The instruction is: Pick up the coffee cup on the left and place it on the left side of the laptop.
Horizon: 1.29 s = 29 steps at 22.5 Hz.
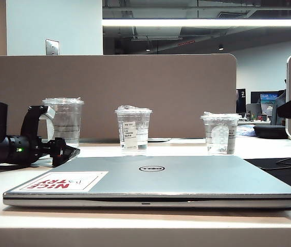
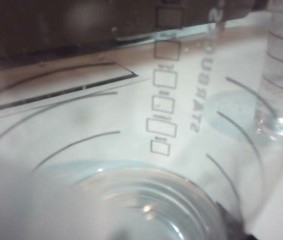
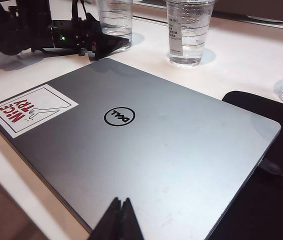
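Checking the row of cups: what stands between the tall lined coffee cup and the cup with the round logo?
In the exterior view, only the white-labelled cup stands between the coffee cup and the logo cup.

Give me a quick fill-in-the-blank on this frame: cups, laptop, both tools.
1. The number of clear cups standing behind the laptop is ____.
2. The left tool stands open around the coffee cup, the ____ of the cups.
3. The laptop's lid is ____.
4. The right tool, hovering over the laptop, has its fingers ____.

Missing words: three; tallest; closed; shut
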### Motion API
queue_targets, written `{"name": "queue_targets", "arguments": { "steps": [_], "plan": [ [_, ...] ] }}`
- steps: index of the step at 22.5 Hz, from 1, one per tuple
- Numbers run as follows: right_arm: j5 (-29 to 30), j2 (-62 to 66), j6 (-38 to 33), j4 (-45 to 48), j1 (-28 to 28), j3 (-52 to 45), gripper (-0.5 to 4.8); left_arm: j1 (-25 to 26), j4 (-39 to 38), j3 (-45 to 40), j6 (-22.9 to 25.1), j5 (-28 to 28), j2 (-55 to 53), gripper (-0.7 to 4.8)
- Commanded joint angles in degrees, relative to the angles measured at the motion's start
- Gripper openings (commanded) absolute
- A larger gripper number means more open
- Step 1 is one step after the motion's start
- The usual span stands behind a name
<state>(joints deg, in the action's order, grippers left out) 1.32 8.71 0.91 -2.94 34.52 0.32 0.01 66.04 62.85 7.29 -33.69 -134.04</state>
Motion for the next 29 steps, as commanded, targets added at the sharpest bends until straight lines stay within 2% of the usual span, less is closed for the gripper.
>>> {"name": "queue_targets", "arguments": {
  "steps": [1,12,14,17,20,22,24,29],
  "plan": [
    [-0.1,0.0,0.0,1.0,0.1,-0.2,-0.04,0.0,-4.8,0.9,1.3,-0.2,-0.7,4.79],
    [-0.1,0.0,0.0,1.0,0.1,-0.2,-0.04,0.0,-4.7,1.5,1.3,1.5,-1.0,4.79],
    [-0.1,0.0,0.0,1.0,0.1,-0.2,-0.04,0.0,-4.7,1.5,1.3,1.5,-1.0,4.31],
    [-0.1,0.0,0.0,1.0,0.1,-0.2,-0.05,0.0,-4.7,1.5,1.2,1.5,-1.0,3.89],
    [-0.1,0.0,0.0,1.0,0.1,-0.2,-0.04,0.0,-4.7,1.5,1.0,1.5,-0.9,3.88],
    [-0.1,0.0,0.0,1.0,0.1,-0.2,-0.04,0.0,-4.7,1.5,0.8,1.5,-0.9,3.33],
    [-0.1,0.0,0.0,1.0,0.1,-0.2,-0.04,0.0,-4.7,1.5,0.8,1.5,-0.9,3.05],
    [-0.1,0.0,0.0,1.0,0.1,-0.2,-0.04,0.0,-4.3,1.5,-0.1,1.4,-0.9,3.03]
  ]
}}
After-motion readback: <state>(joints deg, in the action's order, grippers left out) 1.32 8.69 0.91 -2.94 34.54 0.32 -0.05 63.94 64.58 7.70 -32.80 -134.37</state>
